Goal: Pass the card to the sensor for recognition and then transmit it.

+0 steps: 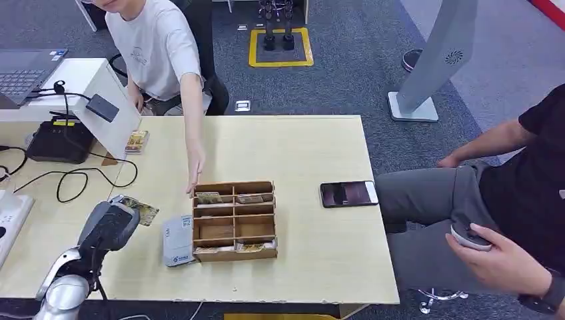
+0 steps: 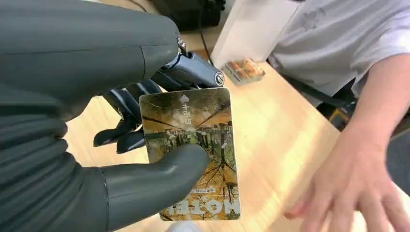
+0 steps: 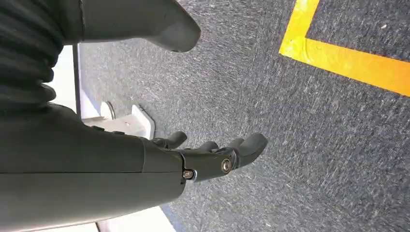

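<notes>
My left hand [image 1: 110, 223] hovers over the left part of the wooden table and pinches a card [image 2: 193, 150] printed with an autumn-tree picture between thumb and fingers. The card's edge [image 1: 143, 211] pokes out beyond the hand in the head view. The sensor, a flat pale grey device, lies at the compartment box's left side. My right hand [image 3: 212, 154] hangs over grey carpet with fingers apart and nothing in it.
A wooden compartment box [image 1: 234, 220] with several cards stands mid-table, the pale grey sensor lying against its left side. A person's hand [image 1: 194, 175] reaches to the box's far edge. A phone [image 1: 348, 193] lies to the right. Cables [image 1: 73, 177] and a black device [image 1: 58, 140] crowd the left.
</notes>
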Action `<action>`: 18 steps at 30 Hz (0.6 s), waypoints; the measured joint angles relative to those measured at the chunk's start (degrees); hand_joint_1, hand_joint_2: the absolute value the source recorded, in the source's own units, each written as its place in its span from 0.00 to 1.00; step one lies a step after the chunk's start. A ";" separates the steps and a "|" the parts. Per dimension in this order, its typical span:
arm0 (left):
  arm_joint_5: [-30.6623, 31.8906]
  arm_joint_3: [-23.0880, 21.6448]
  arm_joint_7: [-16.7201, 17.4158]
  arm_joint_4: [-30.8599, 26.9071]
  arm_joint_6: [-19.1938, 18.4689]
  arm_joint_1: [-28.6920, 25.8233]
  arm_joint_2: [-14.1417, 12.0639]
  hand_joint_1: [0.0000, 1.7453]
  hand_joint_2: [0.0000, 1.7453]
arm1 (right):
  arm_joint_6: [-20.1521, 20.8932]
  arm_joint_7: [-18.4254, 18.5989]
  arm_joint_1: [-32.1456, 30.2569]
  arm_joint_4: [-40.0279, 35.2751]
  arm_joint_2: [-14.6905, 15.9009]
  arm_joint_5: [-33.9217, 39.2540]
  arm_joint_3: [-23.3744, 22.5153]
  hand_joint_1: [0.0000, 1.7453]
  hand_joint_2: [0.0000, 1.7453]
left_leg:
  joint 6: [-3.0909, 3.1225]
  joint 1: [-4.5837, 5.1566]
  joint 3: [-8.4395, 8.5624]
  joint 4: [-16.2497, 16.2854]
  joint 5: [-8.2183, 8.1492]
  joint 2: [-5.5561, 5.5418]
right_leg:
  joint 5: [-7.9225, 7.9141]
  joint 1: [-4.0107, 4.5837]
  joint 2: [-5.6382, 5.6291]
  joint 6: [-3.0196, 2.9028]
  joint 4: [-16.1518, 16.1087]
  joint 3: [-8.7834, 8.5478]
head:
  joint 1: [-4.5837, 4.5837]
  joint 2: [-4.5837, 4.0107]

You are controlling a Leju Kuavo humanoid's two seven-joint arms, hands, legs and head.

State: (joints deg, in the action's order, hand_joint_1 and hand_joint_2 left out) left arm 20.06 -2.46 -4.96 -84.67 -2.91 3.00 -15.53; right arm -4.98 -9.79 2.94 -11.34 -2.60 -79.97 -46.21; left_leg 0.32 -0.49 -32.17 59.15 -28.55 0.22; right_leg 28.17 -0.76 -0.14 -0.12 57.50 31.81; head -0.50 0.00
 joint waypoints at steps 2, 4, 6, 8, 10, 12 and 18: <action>0.46 -0.86 0.26 0.00 0.33 0.02 0.92 1.00 1.00 | -0.05 -0.02 0.02 0.00 0.00 0.00 -0.04 0.00 1.00 | 0.00 0.00 0.00 0.01 0.00 0.01 | 0.00 0.00 -0.01 0.00 0.00 0.00 | 0.00 0.00; 0.94 -1.71 0.46 0.02 0.68 0.07 1.78 1.00 1.00 | -0.05 -0.04 0.02 0.00 0.00 0.00 -0.07 0.00 1.00 | 0.00 0.00 0.00 0.01 0.00 0.01 | 0.00 0.00 -0.01 0.00 0.00 0.00 | 0.02 0.00; 1.09 -2.42 0.94 0.09 1.29 0.18 2.56 1.00 1.00 | -0.05 -0.02 0.03 0.00 0.00 -0.13 -0.07 0.00 1.00 | 0.00 0.00 0.01 0.02 0.00 0.01 | 0.00 0.00 -0.01 0.00 0.00 0.00 | 0.02 0.02; 1.03 -2.90 1.38 0.31 1.93 0.40 3.31 1.00 1.00 | -0.05 0.20 0.03 0.00 0.00 -0.28 -0.09 0.00 1.00 | 0.00 0.00 0.00 0.02 0.00 0.01 | 0.00 0.00 -0.01 0.00 0.00 0.01 | 0.02 0.00; 0.77 -3.31 1.60 0.66 2.69 0.69 3.92 1.00 1.00 | -0.07 0.39 0.02 0.00 0.00 -0.35 -0.09 0.00 1.00 | 0.00 0.00 0.01 0.02 0.00 0.01 | 0.00 0.00 -0.01 0.00 0.00 0.02 | 0.02 0.00; 0.57 -4.01 2.21 1.81 4.13 2.01 5.10 1.00 1.00 | -0.07 0.59 0.03 0.00 0.00 -0.39 -0.09 0.00 1.00 | 0.00 0.00 -0.01 0.02 0.00 -0.01 | 0.00 0.00 0.03 0.00 0.00 0.01 | 0.00 0.00; 0.57 -5.02 2.51 3.19 4.81 3.28 6.43 1.00 1.00 | -0.11 0.59 0.00 0.00 0.00 -0.41 -0.09 0.00 1.00 | 0.00 0.00 0.01 0.02 0.00 0.04 | -0.01 0.00 -0.02 -0.01 0.00 0.01 | 0.02 0.00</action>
State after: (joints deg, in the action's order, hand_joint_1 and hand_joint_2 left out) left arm 20.63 -7.48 -2.45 -81.48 1.90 6.28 -9.09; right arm -5.09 -9.20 2.94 -11.34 -2.60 -80.39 -46.29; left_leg 0.32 -0.50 -32.16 59.17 -28.55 0.26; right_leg 28.16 -0.75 -0.16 -0.13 57.50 31.81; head -0.48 0.00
